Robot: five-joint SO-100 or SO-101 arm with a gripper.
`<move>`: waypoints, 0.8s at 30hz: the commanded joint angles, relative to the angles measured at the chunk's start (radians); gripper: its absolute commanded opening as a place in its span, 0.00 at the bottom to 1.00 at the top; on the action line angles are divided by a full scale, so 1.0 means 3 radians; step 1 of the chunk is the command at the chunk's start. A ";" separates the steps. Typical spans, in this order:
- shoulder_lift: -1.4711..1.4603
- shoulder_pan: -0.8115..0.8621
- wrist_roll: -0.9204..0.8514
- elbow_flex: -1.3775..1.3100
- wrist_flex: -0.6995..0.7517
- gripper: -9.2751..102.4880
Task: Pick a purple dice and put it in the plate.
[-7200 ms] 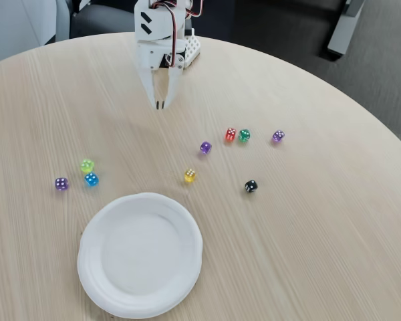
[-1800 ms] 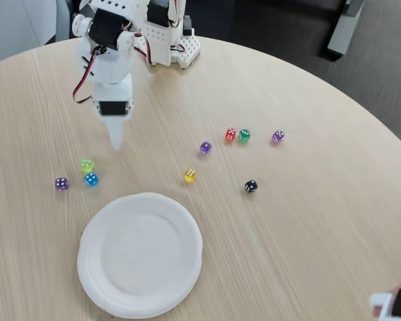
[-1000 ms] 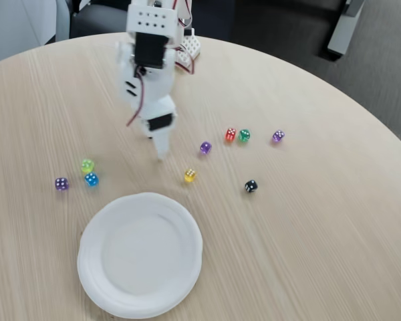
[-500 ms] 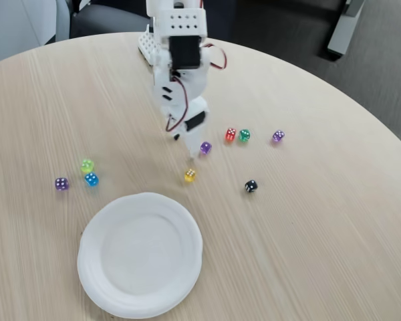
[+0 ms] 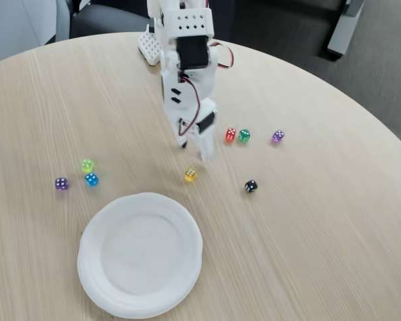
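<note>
My white gripper [image 5: 202, 154] points down at the table just left of the red die [image 5: 230, 134], over the place where the purple dice lay; the fingers [image 5: 206, 148] hide that die now. I see the gripper at an angle, and the gap between its jaws shows. The plate [image 5: 93, 267], large, round and white with a ribbed rim, lies near the front left with nothing in it. A yellow die [image 5: 190, 175] sits between the gripper and the plate.
A green die [image 5: 244, 136] and a pinkish-purple die [image 5: 278, 136] lie right of the red one, with a black die [image 5: 251, 186] nearer the front. At the left sit a lime die [image 5: 87, 165], a blue die [image 5: 91, 179] and a pale purple die [image 5: 61, 183]. The arm's base [image 5: 150, 47] stands at the table's far edge.
The arm has swung a little to the right and come lower. Its fingers now cover the purple dice, which was in plain sight half a second ago.
</note>
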 commanded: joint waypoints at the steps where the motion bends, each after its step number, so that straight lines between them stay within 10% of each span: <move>1: 0.0046 -0.0036 0.0031 -0.0056 -0.0138 0.27; 24: 0.0051 0.0031 0.0337 -0.0031 -0.0235 0.28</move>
